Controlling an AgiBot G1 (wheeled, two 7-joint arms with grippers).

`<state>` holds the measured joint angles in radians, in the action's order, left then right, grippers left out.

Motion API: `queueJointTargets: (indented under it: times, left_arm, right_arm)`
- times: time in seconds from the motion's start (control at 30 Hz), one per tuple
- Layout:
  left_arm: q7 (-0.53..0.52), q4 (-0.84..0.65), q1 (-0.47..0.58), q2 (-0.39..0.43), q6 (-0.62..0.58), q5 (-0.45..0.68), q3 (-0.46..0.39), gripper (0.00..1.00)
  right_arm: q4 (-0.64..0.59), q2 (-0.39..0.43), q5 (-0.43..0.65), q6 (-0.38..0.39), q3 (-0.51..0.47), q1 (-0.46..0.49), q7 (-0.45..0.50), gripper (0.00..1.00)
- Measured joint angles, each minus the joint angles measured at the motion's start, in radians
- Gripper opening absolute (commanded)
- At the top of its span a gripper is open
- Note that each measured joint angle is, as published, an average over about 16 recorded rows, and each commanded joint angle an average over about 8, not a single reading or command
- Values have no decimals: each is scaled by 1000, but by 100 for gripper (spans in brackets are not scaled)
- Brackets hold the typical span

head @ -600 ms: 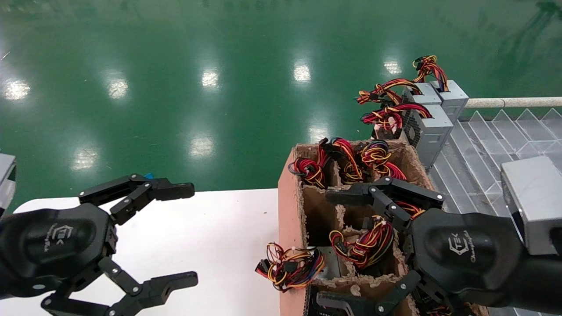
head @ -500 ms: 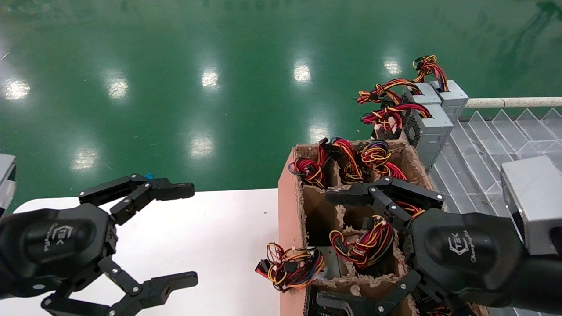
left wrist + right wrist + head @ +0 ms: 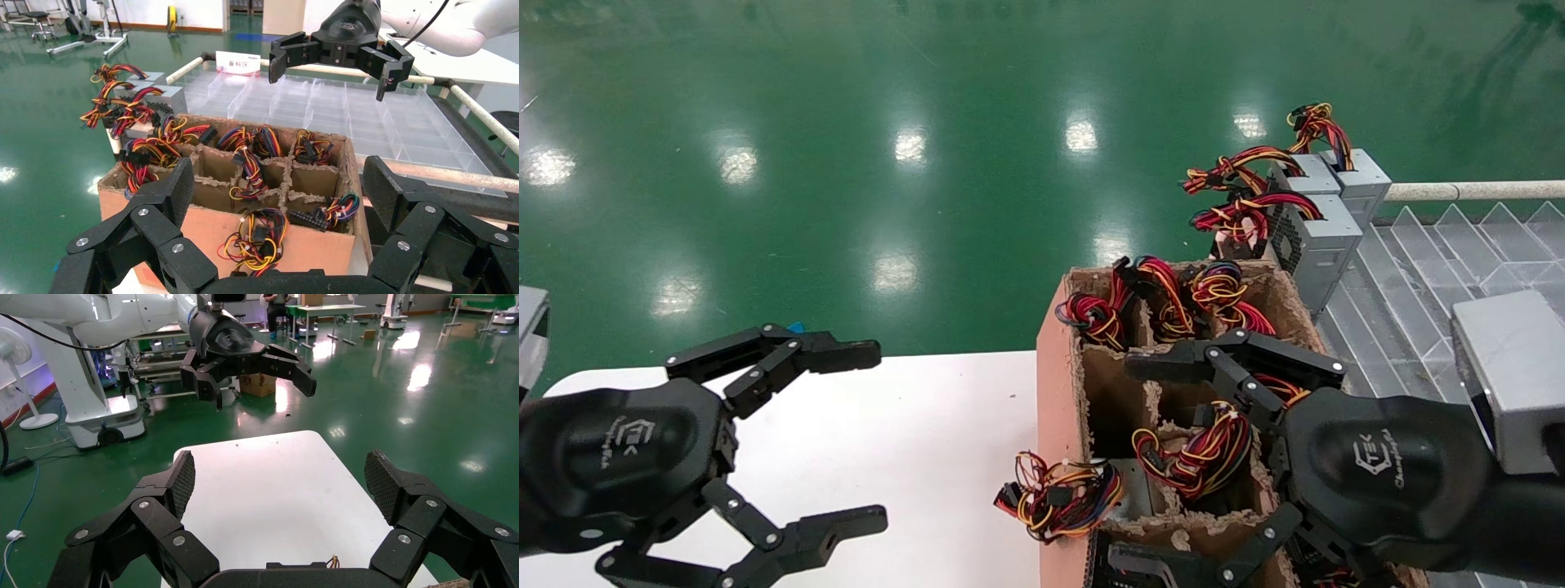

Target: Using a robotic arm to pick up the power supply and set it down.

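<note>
Three silver-grey power supplies (image 3: 1324, 237) with red and yellow wire coils stand at the far end of the cardboard box (image 3: 1054, 384); they also show in the left wrist view as power supplies (image 3: 160, 93). More wire coils (image 3: 1197, 457) stick up from the box's compartments, their metal cases mostly hidden. My right gripper (image 3: 1132, 465) hovers open over the near compartments, holding nothing. My left gripper (image 3: 866, 437) hangs open over the white table (image 3: 928, 425). Each wrist view shows its own gripper open: left gripper (image 3: 278, 190), right gripper (image 3: 278, 478).
A wire bundle (image 3: 1060, 496) hangs over the box's left wall toward the table. A clear plastic divider tray (image 3: 1410, 278) lies right of the box, with a pale rail (image 3: 1475, 191) behind it. Green floor lies beyond.
</note>
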<state>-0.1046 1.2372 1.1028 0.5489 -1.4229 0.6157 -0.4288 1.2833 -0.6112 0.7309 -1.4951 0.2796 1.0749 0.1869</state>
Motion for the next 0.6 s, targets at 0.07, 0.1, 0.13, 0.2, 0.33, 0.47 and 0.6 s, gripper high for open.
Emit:
queueJointTargets:
  times: [0.07,0.1,0.13,0.2,0.33,0.47,0.6]
  left_arm:
    - [0,0,0,0,0,0,0,100]
    - [0,0,0,0,0,0,0,100]
    - [0,0,0,0,0,0,0,100]
    - [0,0,0,0,0,0,0,100]
    - [0,0,0,0,0,0,0,100]
    - [0,0,0,0,0,0,0,85]
    - [0,0,0,0,0,0,0,35]
  right_arm:
    - [0,0,0,0,0,0,0,100]
    - [0,0,0,0,0,0,0,100]
    - [0,0,0,0,0,0,0,100]
    - [0,0,0,0,0,0,0,100]
    - [0,0,0,0,0,0,0,100]
    - [0,0,0,0,0,0,0,100]
    - [0,0,0,0,0,0,0,100]
